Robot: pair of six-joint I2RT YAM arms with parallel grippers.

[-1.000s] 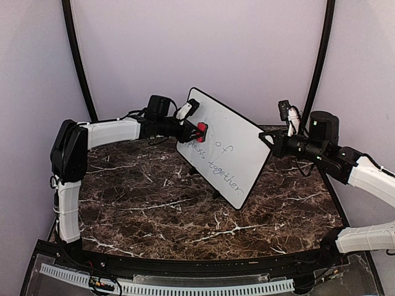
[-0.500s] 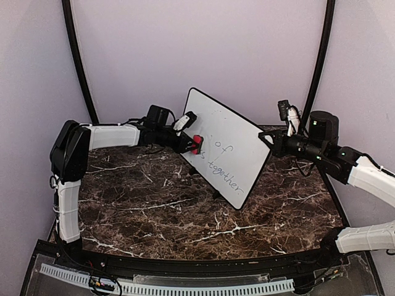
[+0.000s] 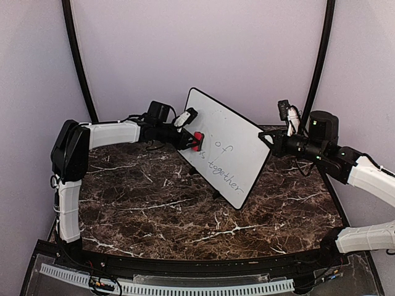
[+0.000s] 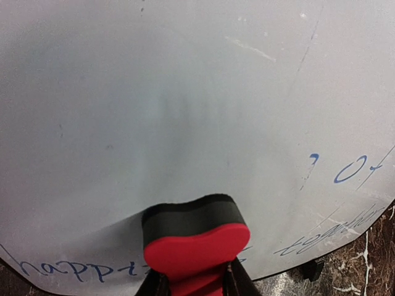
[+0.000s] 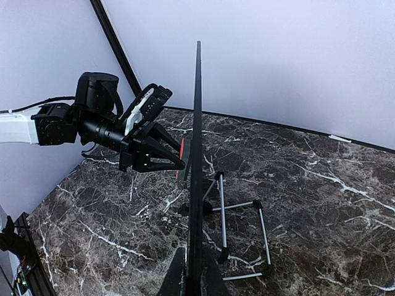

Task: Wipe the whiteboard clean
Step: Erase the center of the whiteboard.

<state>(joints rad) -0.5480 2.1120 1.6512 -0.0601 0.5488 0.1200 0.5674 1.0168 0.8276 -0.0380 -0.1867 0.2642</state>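
The whiteboard [image 3: 228, 145] stands tilted on a wire stand, its upper part wiped, with blue handwriting left low down: "of" [image 4: 353, 169], "happi" [image 4: 68, 269] and "together" [image 3: 223, 171]. My left gripper [image 3: 192, 141] is shut on a red eraser with a black felt face [image 4: 192, 225], and the felt presses against the board near its left edge. My right gripper [image 5: 194, 280] is shut on the whiteboard's right edge [image 5: 197, 154], seen edge-on in the right wrist view.
A wire stand [image 5: 237, 225] with black feet sits behind the board on the dark marble table [image 3: 160, 203]. Lilac walls and two black poles [image 3: 77, 58] close the back. A black rail with a white cable chain [image 3: 185, 287] runs along the near edge.
The left gripper with the eraser slid left and down across the board, then edged slightly back right. The handwriting under its path by the left edge is still there, partly hidden. The right arm held still.
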